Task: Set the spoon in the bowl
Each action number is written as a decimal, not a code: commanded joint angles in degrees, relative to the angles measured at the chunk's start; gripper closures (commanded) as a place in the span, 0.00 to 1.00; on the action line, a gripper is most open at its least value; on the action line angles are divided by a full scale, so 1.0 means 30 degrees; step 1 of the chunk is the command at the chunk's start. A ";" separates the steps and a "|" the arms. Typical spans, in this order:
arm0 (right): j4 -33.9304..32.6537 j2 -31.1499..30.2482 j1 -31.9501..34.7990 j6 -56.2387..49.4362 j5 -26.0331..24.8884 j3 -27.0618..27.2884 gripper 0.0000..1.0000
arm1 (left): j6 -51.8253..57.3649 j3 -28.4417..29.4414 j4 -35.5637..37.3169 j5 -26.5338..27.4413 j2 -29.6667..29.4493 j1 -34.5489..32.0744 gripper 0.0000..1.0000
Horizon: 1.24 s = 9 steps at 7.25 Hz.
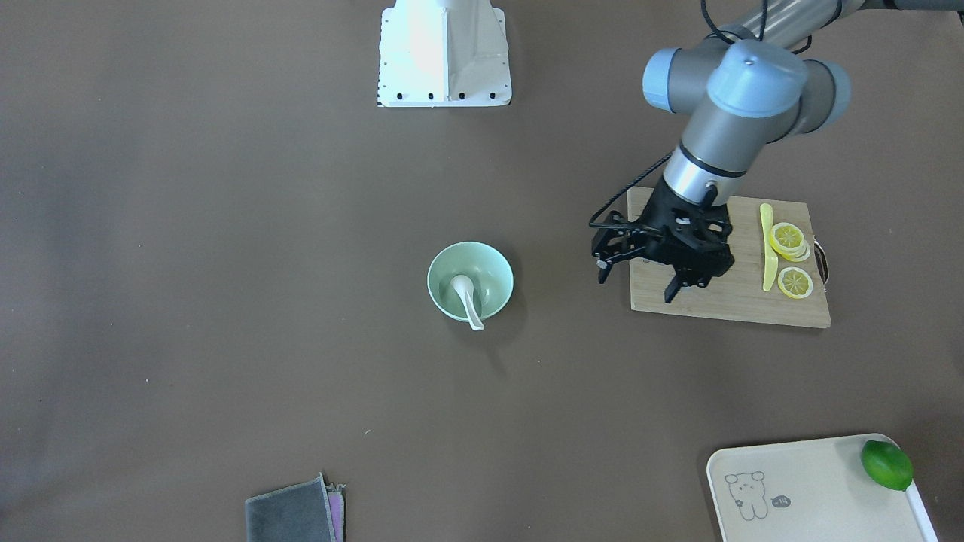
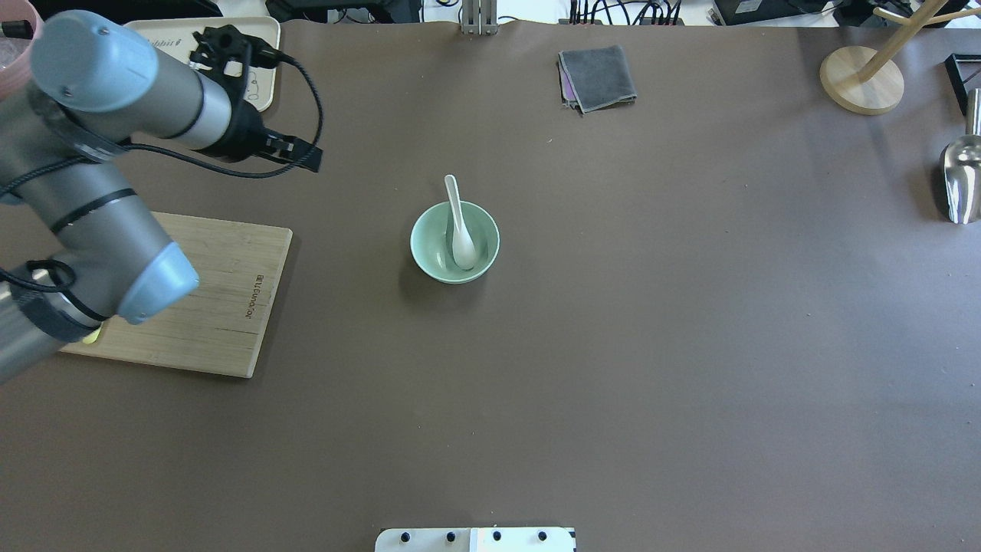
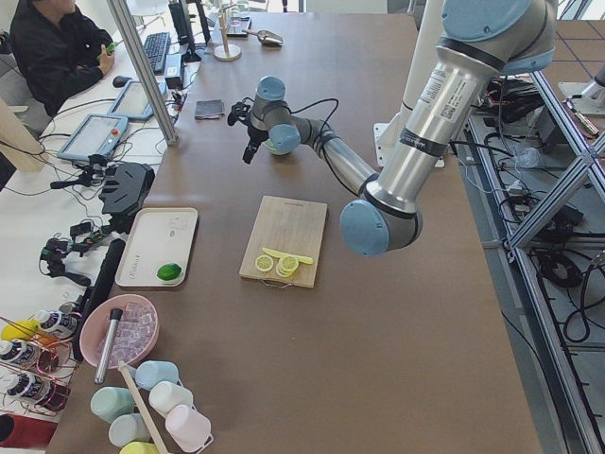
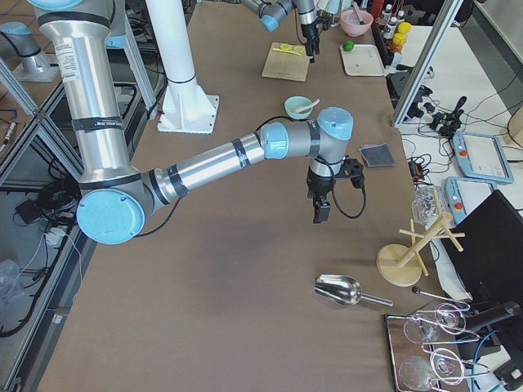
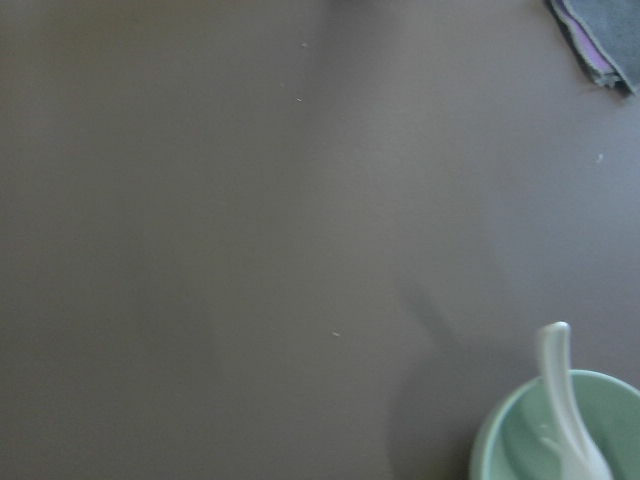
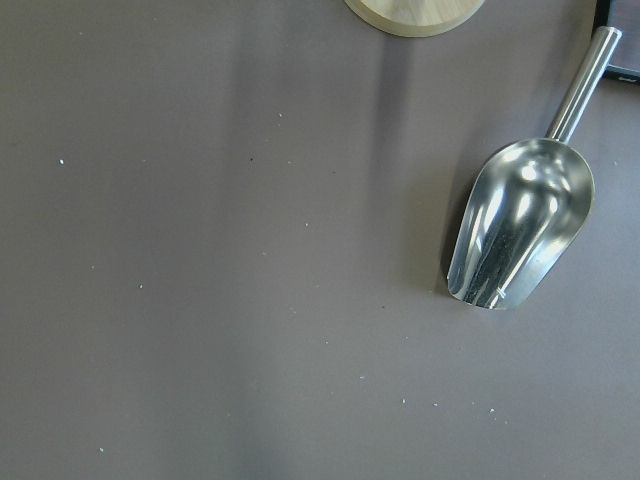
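Exterior front-facing view: a small glossy white soup spoon (image 1: 468, 299) is seen lying in a round pale mint-green bowl (image 1: 440, 265), with its scoop on the bottom and its handle leaned over the rim on the operators' side.
Bowl's place: it is set near the middle of the brown table (image 1: 226, 263), apart from both arms.
Left arm: the wrist is poised above bare table between a rectangular bamboo cutting board (image 1: 738, 309) and the bowl, with the tool pointed down.
Left gripper (image 1: 636, 287): the fingers are spread wide and are empty.
Right arm: in the exterior right view it is stretched low across the table, with the wrist bent down.
Right gripper (image 4: 319, 211): it is hung above bare table between the bowl and a shiny metal scoop (image 4: 339, 289); its fingers are spread wide.
Board's load: a slim yellow knife (image 1: 767, 248) and round lemon slices (image 1: 788, 239) are laid at the end away from the bowl.
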 commanded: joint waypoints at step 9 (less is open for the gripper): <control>0.2016 -0.4593 0.2168 -0.1199 0.0301 0.0033 0.00 | 1.2311 0.0900 0.1560 -0.6320 0.9285 -1.3543 0.02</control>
